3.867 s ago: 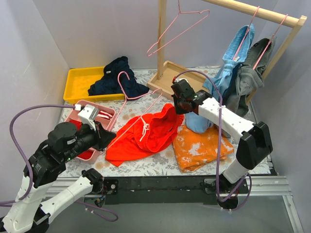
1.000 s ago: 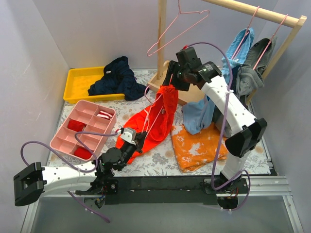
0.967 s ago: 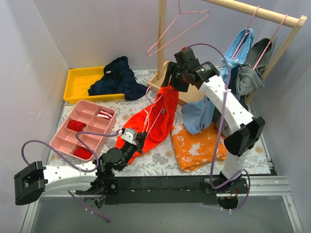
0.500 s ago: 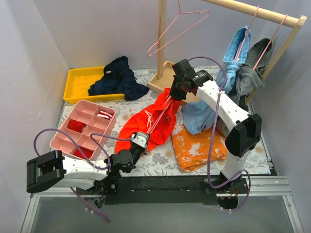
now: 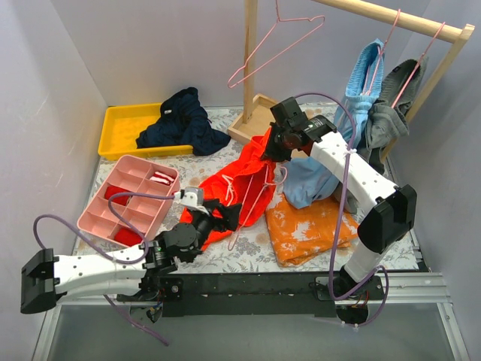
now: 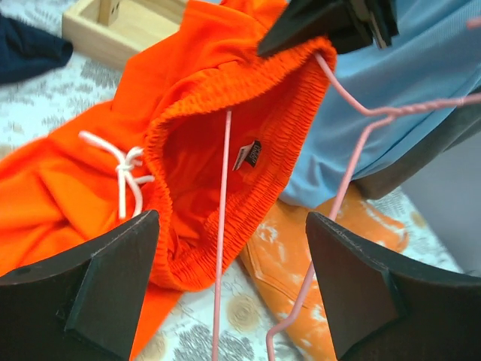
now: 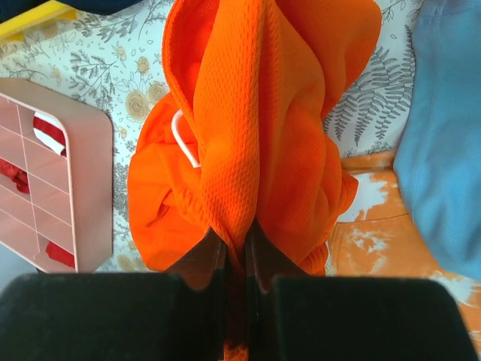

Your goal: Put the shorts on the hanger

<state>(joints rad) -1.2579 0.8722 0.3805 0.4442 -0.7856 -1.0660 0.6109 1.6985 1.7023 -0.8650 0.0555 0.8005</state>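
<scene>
The red-orange shorts [image 5: 242, 179] hang by their waistband from my right gripper [image 5: 273, 144], which is shut on the fabric [image 7: 255, 113]; their lower part rests on the table. The pink wire hanger [image 5: 242, 218] leans against them. One wire [image 6: 223, 226] runs down through the open waistband [image 6: 210, 143], and its twisted neck sticks out to the right, past the right gripper's tips. My left gripper [image 5: 225, 214] sits low in front of the shorts, open. The hanger's wires pass between its fingers [image 6: 83, 293] without touching them.
An orange cloth with white blotches [image 5: 312, 226] and a blue garment [image 5: 307, 182] lie right of the shorts. A pink compartment tray [image 5: 128, 199] and a yellow bin [image 5: 124, 120] with a navy garment [image 5: 180, 120] are on the left. A wooden rack [image 5: 250, 68] at the back holds another pink hanger [image 5: 274, 45] and hung clothes.
My left gripper has opened and let go of the hanger, after moving down and toward the shorts. My right arm has risen a little, lifting the shorts.
</scene>
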